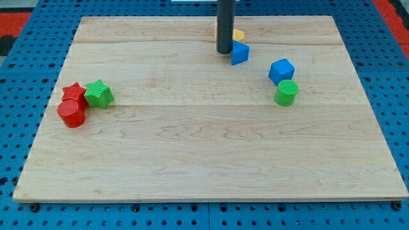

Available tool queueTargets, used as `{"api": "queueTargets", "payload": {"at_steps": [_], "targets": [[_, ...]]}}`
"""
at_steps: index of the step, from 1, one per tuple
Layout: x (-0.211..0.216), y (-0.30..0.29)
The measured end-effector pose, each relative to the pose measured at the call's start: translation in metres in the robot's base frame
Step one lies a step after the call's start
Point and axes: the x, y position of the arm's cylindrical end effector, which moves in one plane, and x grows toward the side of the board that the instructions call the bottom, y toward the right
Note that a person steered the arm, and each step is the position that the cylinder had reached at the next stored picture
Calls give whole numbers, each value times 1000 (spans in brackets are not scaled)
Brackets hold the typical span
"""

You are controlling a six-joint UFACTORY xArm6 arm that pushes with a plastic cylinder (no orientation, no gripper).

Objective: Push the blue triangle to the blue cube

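The blue triangle [239, 53] lies near the top middle of the wooden board [204, 147]. The blue cube [281, 70] sits to its right and a little lower, a short gap away. My tip [224, 52] stands on the board just left of the blue triangle, touching or nearly touching its left side. The rod rises out of the view's top.
A yellow block [238, 34] lies just above the blue triangle, partly hidden behind the rod. A green cylinder [286, 93] stands right below the blue cube. At the view's left are a red star [73, 92], a red cylinder [71, 114] and a green star [98, 94], clustered together.
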Motion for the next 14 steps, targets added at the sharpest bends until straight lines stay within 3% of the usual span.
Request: {"api": "queueTargets", "payload": {"at_steps": [4,9,14], "targets": [[19,50],[75,32],[47,75]]}}
